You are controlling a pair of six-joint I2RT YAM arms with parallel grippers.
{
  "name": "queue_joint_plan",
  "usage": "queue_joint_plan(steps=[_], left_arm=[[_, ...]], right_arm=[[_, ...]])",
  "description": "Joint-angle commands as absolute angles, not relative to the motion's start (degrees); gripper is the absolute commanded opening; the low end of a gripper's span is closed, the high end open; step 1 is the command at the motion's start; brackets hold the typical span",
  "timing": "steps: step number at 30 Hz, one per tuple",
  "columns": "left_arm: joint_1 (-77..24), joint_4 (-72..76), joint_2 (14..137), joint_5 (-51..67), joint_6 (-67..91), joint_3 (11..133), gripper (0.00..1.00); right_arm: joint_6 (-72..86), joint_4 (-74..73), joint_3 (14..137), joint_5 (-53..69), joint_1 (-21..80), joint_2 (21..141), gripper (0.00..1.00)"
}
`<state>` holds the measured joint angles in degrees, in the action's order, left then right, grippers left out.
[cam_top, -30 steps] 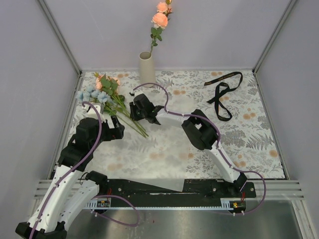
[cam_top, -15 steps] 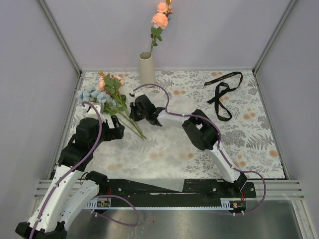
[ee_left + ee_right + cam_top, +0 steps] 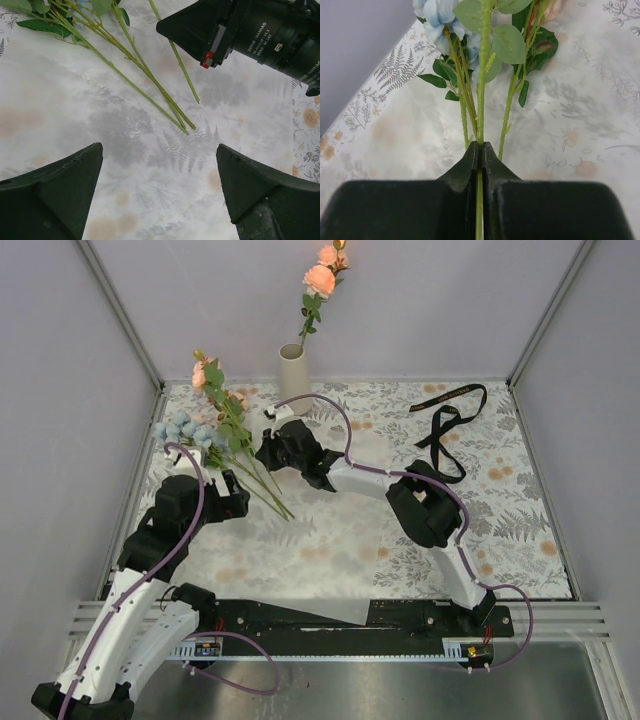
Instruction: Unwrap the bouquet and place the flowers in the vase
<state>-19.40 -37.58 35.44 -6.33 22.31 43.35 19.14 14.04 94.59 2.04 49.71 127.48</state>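
The right tool [image 3: 480, 151], reaching across to the far left part of the fern-printed worktop [image 3: 505, 515], is clamped shut on a single green-stemmed artificial flower [image 3: 484, 75]. The stem runs straight out from between its black fingertips [image 3: 468, 167] past broad green leaves. From the overhead view, that stem slants up and away from the right tool [image 3: 270, 446], its peach-pink bloom raised above the others near the far left corner.

The rest of the loose flowers [image 3: 205, 435], a pale-blue cluster and more green stems and leaves, lie on the worktop just beside it, their cut ends fanned toward the middle. In the left wrist view these stems [image 3: 135, 65] cross the surface ahead of the left tool [image 3: 160, 192], which hangs over the worktop near the left edge with its jaws wide apart and nothing between them.

The plain beige cylindrical vase [image 3: 294, 375] stands upright at the middle of the far edge, one peach-pink rose stem [image 3: 320, 280] in it. A loose black ribbon [image 3: 450, 396] lies near the far right corner, close beside the right arm.
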Motion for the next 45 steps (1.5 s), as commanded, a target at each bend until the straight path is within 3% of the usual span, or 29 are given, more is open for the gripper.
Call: queue_joint_plan(steps=[1, 22, 34, 45], left_arm=[[-19.51, -35.51, 36.56, -7.91, 24.08, 43.68, 0.99], [-19.25, -33.66, 44.64, -0.26, 32.69, 56.24, 0.97], [-18.63, -25.23, 53.87, 2.46, 38.84, 64.24, 0.84], [-18.54, -12.94, 59.94, 7.55, 40.08, 64.17, 0.63]], right_arm=[[19.51, 20.21, 93.43, 2.45, 49.48, 122.17, 0.00], [22.85, 35.41, 76.56, 9.49, 50.36, 105.83, 0.00], [24.70, 42.89, 61.62, 10.02, 51.15, 92.12, 0.00], [22.94, 43.24, 53.53, 10.46, 51.50, 84.47, 0.00]])
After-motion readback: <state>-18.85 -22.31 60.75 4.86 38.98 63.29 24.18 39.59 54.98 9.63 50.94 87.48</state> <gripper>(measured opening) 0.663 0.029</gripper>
